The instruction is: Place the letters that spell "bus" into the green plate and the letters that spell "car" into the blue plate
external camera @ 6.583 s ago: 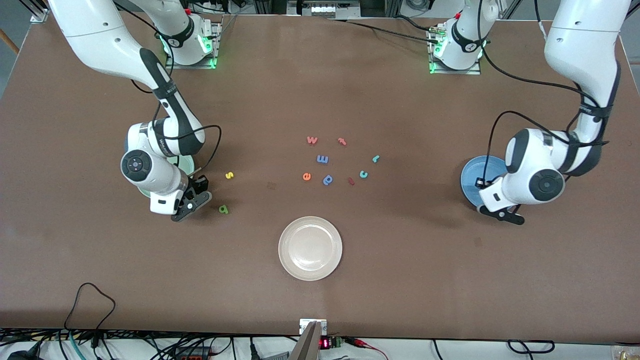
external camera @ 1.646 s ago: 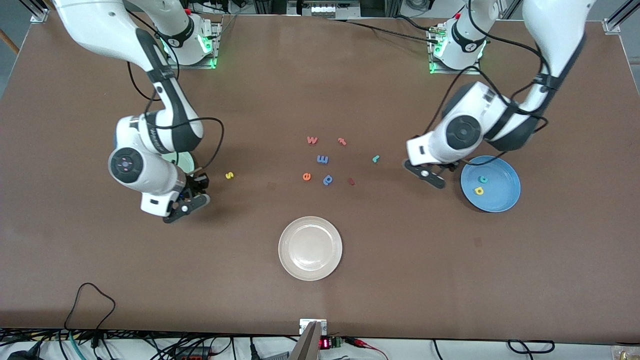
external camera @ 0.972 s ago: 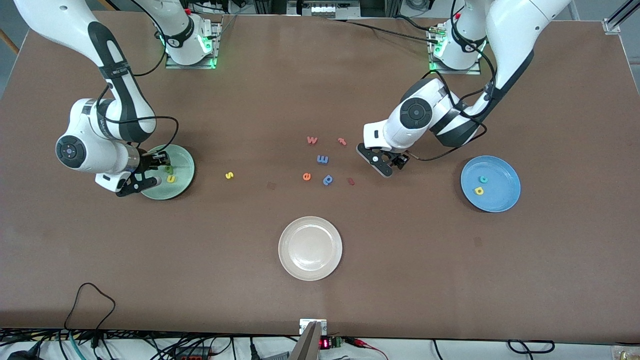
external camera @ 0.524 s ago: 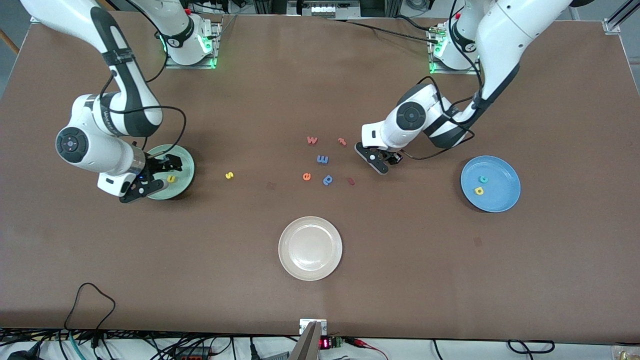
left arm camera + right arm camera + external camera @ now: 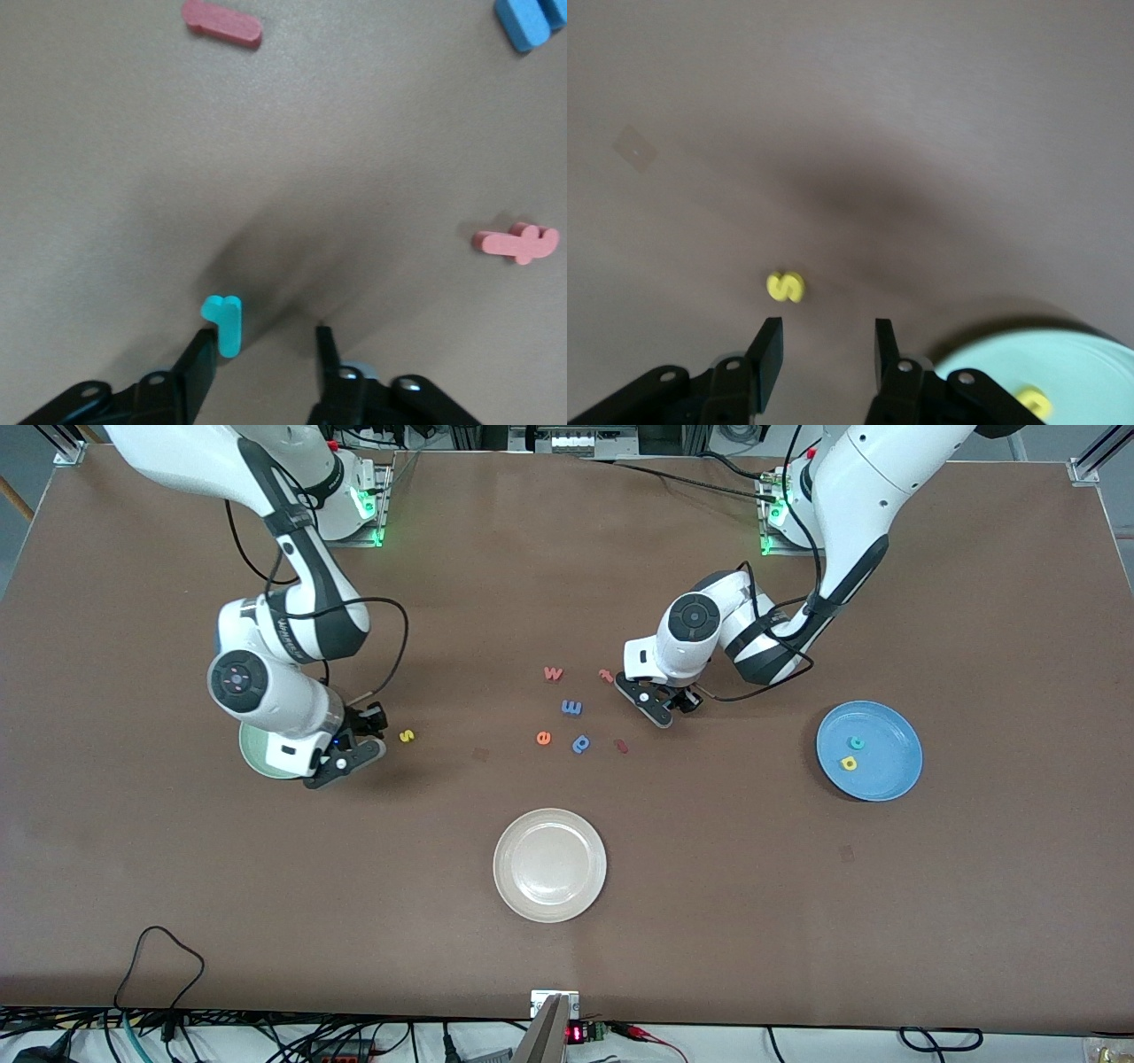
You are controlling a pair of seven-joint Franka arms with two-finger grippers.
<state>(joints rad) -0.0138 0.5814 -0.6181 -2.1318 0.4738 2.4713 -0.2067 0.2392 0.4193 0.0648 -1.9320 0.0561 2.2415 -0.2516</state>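
Note:
The yellow s (image 5: 407,735) (image 5: 785,286) lies on the table beside the green plate (image 5: 252,755) (image 5: 1063,367). My right gripper (image 5: 359,744) (image 5: 827,328) hangs open just short of the s. A yellow u (image 5: 1033,403) lies in the green plate; the arm hides most of that plate in the front view. My left gripper (image 5: 660,708) (image 5: 264,335) is open and low over the table, with the teal r (image 5: 223,323) at one fingertip, at the edge of the gap. The blue plate (image 5: 895,766) holds a teal c (image 5: 856,742) and a yellow round-bowled letter (image 5: 849,763).
Loose letters lie mid-table: a red w (image 5: 553,673), a red t (image 5: 606,676) (image 5: 516,243), a blue m (image 5: 571,707), an orange e (image 5: 543,737), a blue p (image 5: 581,743) and a dark red bar (image 5: 621,746). A cream-white plate (image 5: 549,908) sits nearer the front camera.
My right gripper has moved from over the green plate toward the yellow s. My left gripper has edged toward the letter cluster and stands at the teal r.

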